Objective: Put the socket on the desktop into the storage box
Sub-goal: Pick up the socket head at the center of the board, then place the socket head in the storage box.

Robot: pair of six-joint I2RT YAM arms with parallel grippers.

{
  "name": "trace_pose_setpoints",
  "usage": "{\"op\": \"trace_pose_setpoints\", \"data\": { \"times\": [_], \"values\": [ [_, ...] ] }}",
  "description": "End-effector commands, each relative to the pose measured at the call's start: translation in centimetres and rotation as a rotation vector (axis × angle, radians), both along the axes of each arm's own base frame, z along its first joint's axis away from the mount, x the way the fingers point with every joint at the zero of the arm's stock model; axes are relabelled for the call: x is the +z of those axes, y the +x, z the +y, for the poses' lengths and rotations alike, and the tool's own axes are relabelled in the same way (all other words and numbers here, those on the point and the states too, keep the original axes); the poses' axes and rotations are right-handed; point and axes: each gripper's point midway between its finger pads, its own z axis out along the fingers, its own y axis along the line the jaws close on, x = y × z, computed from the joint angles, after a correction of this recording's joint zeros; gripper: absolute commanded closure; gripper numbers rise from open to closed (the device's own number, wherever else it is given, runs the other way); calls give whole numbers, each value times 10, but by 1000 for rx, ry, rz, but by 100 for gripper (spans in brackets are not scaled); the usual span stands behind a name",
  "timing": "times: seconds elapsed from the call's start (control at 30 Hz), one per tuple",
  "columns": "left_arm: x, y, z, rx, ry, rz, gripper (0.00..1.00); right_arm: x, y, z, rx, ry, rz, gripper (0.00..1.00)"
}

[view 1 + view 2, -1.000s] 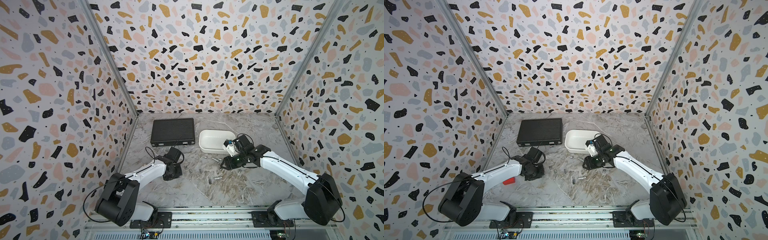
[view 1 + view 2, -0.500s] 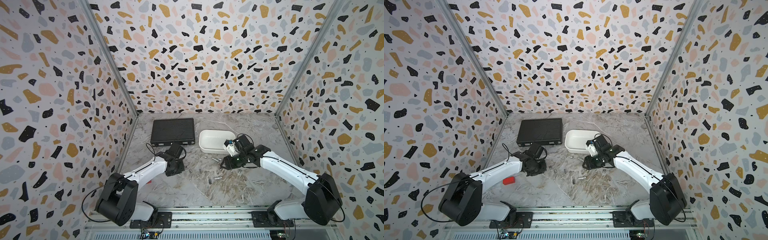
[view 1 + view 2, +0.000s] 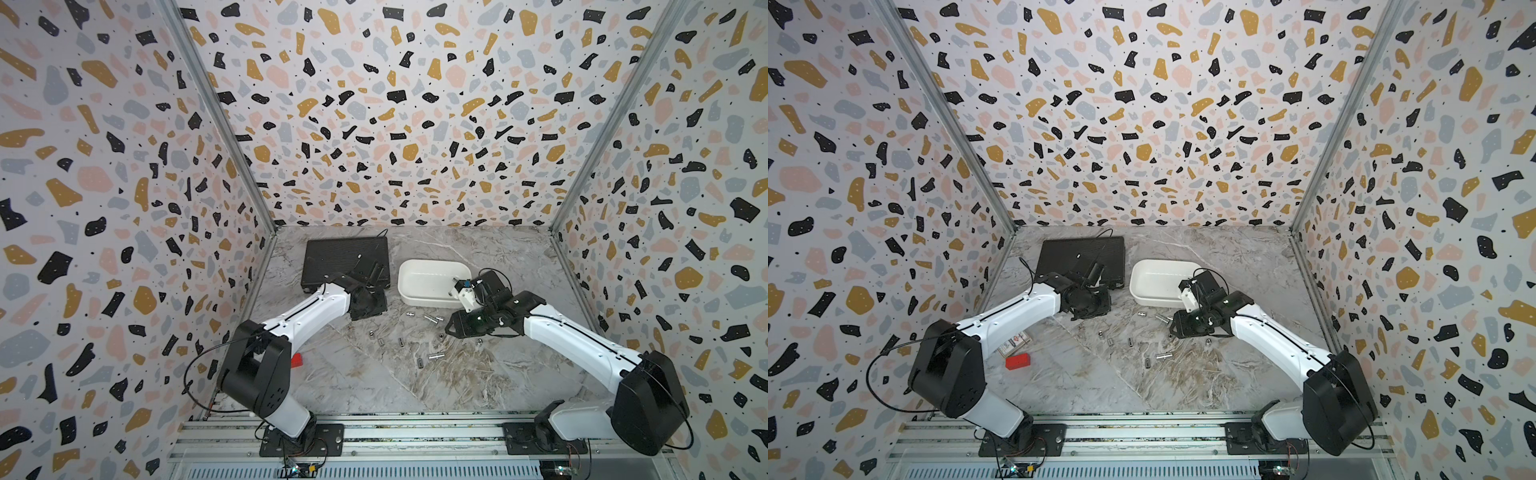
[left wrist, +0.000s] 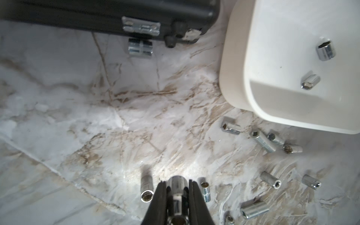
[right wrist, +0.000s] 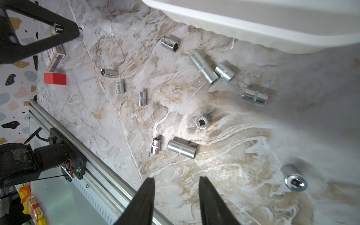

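From above you can't see what the left hand has, because its own wrist covers the fingers in both top views. The left wrist view settles it. The two black fingers are clamped on a chrome socket, seen end-on and partly cut off at the frame edge. It hangs above the surface, beside the storage box and not over it.

The right hand is spread with nothing between its fingers, over the marble near the box's front wall. The right wrist hides one corner of the box from above.

The box's inside reads as plain white in the top right view. The left wrist view, though, shows two sockets lying on its floor, apart from each other. The other loose sockets lie scattered on the surface in front of the box.

The black case lies flat, its near edge covered by the left arm. A red block peeks out from behind that arm.
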Motion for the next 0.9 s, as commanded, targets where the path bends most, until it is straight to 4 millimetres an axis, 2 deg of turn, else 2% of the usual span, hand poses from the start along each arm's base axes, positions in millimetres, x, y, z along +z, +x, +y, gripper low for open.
{"op": "trace_pose_setpoints", "data": {
  "times": [0.0, 0.3, 0.5, 0.73, 0.87],
  "values": [
    [12, 11, -16, -52, -10, -17, 100, 10, 2, -12, -52, 10, -15, 57],
    [19, 48, -64, -114, -33, -39, 100, 15, 1, -26, -91, 14, -22, 58],
    [15, 71, -93, -147, -49, -38, 100, 17, -2, -32, -107, 11, -22, 58],
    [2, 96, -124, -179, -91, -13, 100, 17, -5, -35, -116, 12, -19, 58],
    [-15, 105, -135, -191, -92, 17, 100, 16, -7, -37, -120, 9, -18, 58]
  ]
}}
